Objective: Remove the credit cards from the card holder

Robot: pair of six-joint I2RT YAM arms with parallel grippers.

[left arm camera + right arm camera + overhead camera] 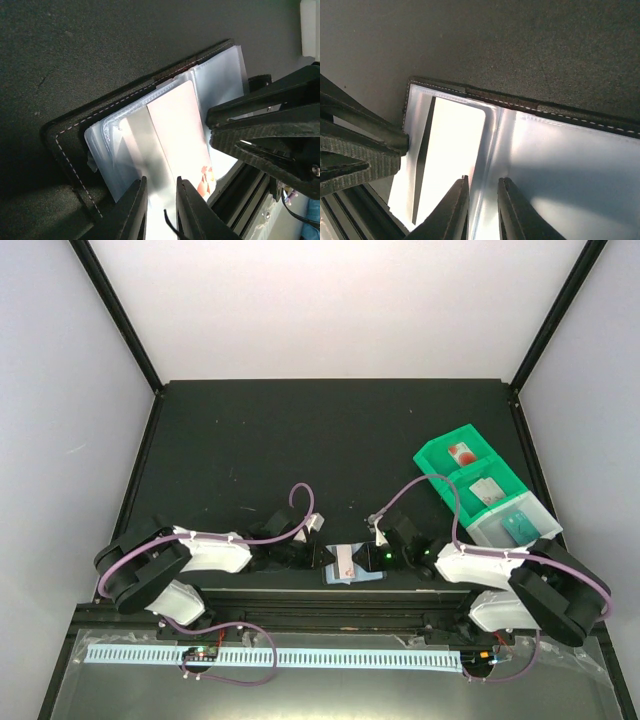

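Patience is needed: the card holder point(356, 566) lies open at the table's point(300, 440) near edge, between the left gripper point(160, 212) and the right gripper point(483, 210). Both have jaws almost together over the clear sleeves; whether they truly pinch, I cannot tell. Better to hold the sleeve down and slide out only the pale card point(177, 130). The green tray point(432, 454) stands well apart, to the right. The grippers crowd each other.

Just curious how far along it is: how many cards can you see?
4. Three lie in the green tray, one per compartment: the far card, middle card, near card. A fourth card sits in the open card holder; its sleeves may hide more.
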